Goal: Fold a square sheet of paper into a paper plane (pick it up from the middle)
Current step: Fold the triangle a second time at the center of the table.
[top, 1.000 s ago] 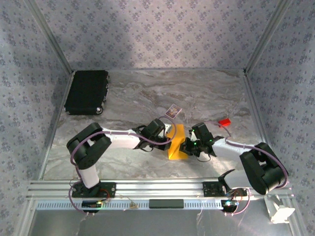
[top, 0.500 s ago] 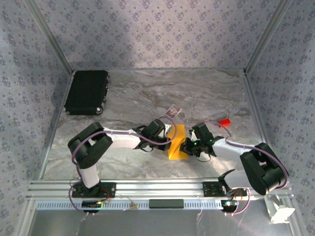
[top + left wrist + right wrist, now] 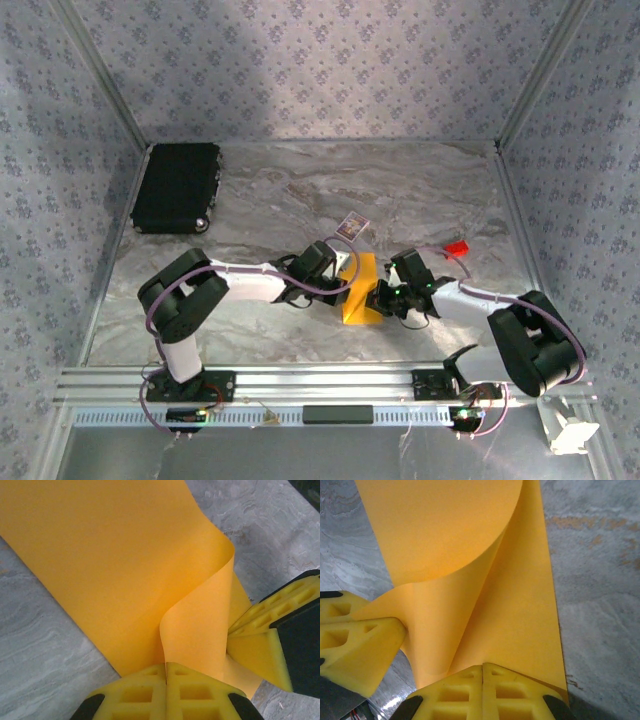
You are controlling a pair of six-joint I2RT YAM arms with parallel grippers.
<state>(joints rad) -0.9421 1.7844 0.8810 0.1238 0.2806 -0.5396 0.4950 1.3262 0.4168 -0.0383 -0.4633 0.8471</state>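
Note:
The square sheet of paper (image 3: 358,290), orange-yellow, lies mid-table between the two arms, bent over on itself in a loose curl. In the left wrist view the sheet (image 3: 110,555) rises in a fold that runs into the seam of my left gripper (image 3: 166,667), which is shut on it. My right gripper's fingers (image 3: 270,630) press the paper from the right. In the right wrist view the sheet (image 3: 470,555) curls over, and my right gripper (image 3: 483,667) is shut on its near edge. The left gripper's fingers (image 3: 355,640) touch the paper at the left. The paper plane is not yet made.
A black case (image 3: 177,187) lies at the back left. A small purple-and-white card (image 3: 350,226) sits just behind the paper, and a tiny red block (image 3: 457,248) lies to the right. Patterned walls enclose the marble tabletop (image 3: 420,190).

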